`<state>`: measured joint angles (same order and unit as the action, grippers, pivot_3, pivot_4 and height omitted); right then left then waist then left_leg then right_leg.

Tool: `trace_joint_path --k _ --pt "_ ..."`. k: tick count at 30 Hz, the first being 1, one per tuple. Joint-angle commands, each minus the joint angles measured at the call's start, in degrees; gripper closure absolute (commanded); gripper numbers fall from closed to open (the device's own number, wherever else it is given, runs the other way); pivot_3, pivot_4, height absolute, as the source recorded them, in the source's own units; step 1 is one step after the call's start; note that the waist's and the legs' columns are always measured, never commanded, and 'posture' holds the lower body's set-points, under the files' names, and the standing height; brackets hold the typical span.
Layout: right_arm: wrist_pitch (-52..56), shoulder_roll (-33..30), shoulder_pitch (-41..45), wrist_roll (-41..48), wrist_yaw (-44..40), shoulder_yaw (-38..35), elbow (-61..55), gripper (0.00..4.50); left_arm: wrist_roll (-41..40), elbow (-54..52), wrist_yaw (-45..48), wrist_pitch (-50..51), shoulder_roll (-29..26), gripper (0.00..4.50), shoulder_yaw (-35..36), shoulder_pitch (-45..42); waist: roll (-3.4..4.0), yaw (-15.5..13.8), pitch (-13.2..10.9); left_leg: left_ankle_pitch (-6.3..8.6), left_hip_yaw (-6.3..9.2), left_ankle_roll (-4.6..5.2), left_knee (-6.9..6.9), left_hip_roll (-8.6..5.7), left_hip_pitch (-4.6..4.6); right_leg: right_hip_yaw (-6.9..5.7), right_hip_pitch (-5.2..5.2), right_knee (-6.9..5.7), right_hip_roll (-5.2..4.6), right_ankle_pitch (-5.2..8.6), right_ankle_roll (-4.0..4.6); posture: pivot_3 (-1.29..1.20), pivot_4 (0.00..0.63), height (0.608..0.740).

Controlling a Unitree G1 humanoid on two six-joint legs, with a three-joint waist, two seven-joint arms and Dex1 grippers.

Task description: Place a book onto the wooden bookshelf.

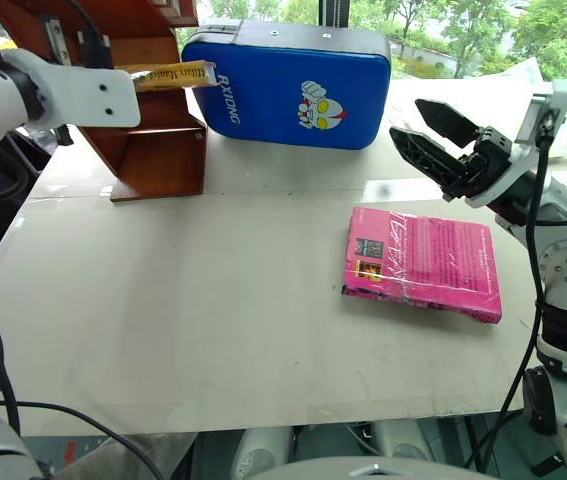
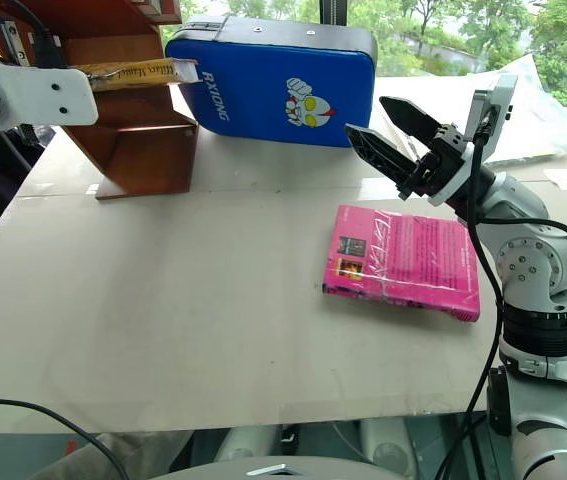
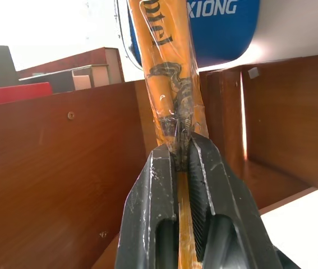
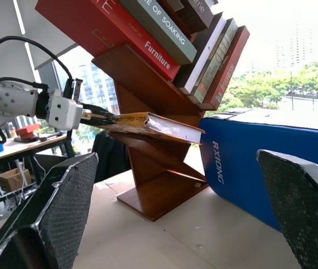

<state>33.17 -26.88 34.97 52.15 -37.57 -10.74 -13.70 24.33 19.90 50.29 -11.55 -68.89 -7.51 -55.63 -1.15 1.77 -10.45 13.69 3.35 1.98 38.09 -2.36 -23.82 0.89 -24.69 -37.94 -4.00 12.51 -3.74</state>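
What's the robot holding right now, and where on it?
The left gripper pinches the yellow-orange book by one edge; the right gripper is open and empty.

Head stereo pair looks down over the table (image 1: 213, 330); wrist cams sit close, both facing the wooden bookshelf (image 4: 159, 196).

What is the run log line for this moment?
left tool: shut on book | book: at shelf | right tool: open, empty
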Motion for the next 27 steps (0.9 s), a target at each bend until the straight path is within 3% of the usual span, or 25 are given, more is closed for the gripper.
trace_joint_path --k 1,2,5,9,16,20,22,24,27 --pt "-0.8 -1.0 -0.1 -0.4 0.3 -1.5 -2.8 0.00 1.2 2.3 -0.3 -0.3 -0.2 3.68 0.2 -2.7 0.00 0.2 0.0 0.00 0.00 0.00 0.01 0.00 0.00 0.00 0.00 -0.01 0.00 0.00 0.00 0.00 0.150 0.740" --pt "-0.9 -1.2 -0.3 -0.9 0.3 -1.4 -2.9 0.00 1.7 2.8 -0.6 -0.3 -0.1 3.46 0.1 -3.5 0.00 0.3 0.0 0.00 0.00 0.00 0.03 0.00 0.00 0.00 0.01 -0.02 0.00 0.00 0.00 0.00 0.150 0.740" --pt "-1.1 -1.4 -0.6 -1.5 0.2 -1.2 -3.2 0.00 2.5 3.8 -0.8 -0.5 0.3 2.18 -0.4 -5.3 -0.01 0.4 0.0 0.00 0.01 0.00 0.06 0.00 -0.02 -0.01 0.00 -0.03 0.00 0.00 0.00 0.00 0.150 0.740" --pt "-1.1 -1.3 -1.2 -1.6 0.2 -1.3 -3.7 0.00 3.3 4.1 0.0 0.0 -0.8 0.09 -0.7 -5.8 0.00 0.5 0.0 0.00 0.00 0.00 0.09 0.00 -0.02 0.01 0.00 -0.03 0.00 0.00 0.00 0.00 0.150 0.740" --pt "-0.8 -1.7 -1.9 -1.4 0.3 -1.8 -4.4 0.00 1.1 -0.9 5.8 5.1 -4.7 0.03 2.2 -3.5 0.00 0.7 0.0 0.00 -0.02 0.01 0.10 0.00 -0.02 0.02 0.00 -0.04 0.00 0.00 0.00 0.00 0.150 0.740" --pt "-0.6 -2.3 -2.4 -1.3 0.1 -2.2 -4.5 0.00 -5.4 -8.0 11.5 13.2 -6.3 0.03 7.5 0.0 0.00 0.6 0.0 0.00 -0.01 0.01 0.12 0.03 -0.03 0.01 0.01 -0.03 0.00 0.00 -0.01 0.00 0.150 0.740" --pt "-0.4 -2.9 -3.3 -1.4 -0.2 -2.4 -4.7 0.00 -12.1 -14.0 13.7 21.6 -3.6 0.03 11.8 1.5 -0.01 0.5 0.0 0.00 0.01 0.01 0.16 0.03 -0.03 0.00 0.03 -0.04 0.00 0.00 -0.01 0.00 0.150 0.740" --pt "-0.9 -4.5 -5.6 -2.7 -1.8 -2.1 -5.3 0.00 -22.3 -23.1 14.3 34.6 2.7 0.03 17.3 4.6 -0.01 0.0 0.0 0.01 0.08 0.01 0.22 0.04 -0.04 -0.07 0.11 -0.03 -0.01 0.01 -0.02 0.00 0.150 0.740" --pt "-2.0 -6.1 -11.9 -4.0 -3.1 -3.4 -7.2 0.00 -35.5 -40.9 12.5 53.0 13.1 0.03 23.7 16.7 0.07 -0.1 0.1 0.01 0.15 0.01 0.27 0.04 0.07 -0.12 0.35 0.07 -0.05 0.02 -0.04 0.00 0.150 0.740"
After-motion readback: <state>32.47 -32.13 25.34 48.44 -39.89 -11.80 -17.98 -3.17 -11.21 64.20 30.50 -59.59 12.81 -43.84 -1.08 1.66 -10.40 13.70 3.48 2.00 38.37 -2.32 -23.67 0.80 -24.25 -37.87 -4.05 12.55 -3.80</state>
